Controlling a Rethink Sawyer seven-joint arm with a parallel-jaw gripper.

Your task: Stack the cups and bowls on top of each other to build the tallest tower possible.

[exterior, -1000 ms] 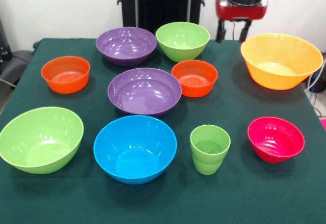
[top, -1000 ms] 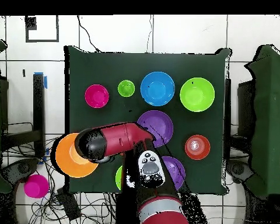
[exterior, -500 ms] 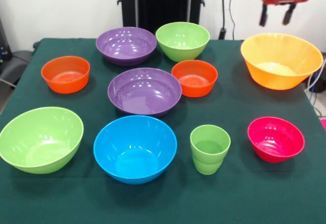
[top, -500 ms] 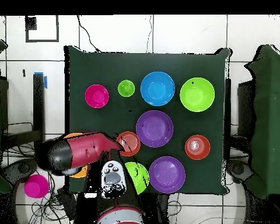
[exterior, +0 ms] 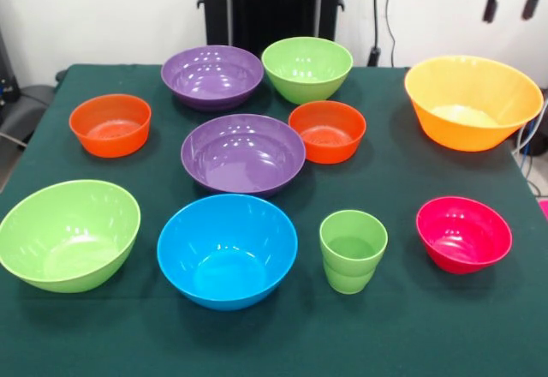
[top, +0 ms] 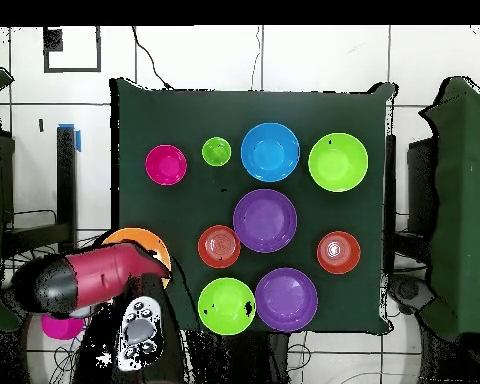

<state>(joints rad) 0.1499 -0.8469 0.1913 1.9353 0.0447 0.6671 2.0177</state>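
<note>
While nothing is stacked | gripper (exterior: 513, 2) jaws spread (empty) | above large orange bowl (exterior: 473, 103)

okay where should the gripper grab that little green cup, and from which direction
Probably the rim of the green cup, from straight above. It stands upright and open-mouthed, so one finger could go inside the wall and one outside. The blue bowl and pink-red bowl flank it but do not touch it, so a vertical descent looks clear.

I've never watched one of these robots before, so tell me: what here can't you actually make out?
- Gripper: front view shows only its fingers and the bottom of its red body; the top edge cuts off the rest.
- Large orange bowl: overhead, the arm covers most of it.
- Pink thing beside the table: overhead, partly hidden behind the arm, unidentifiable.
</note>
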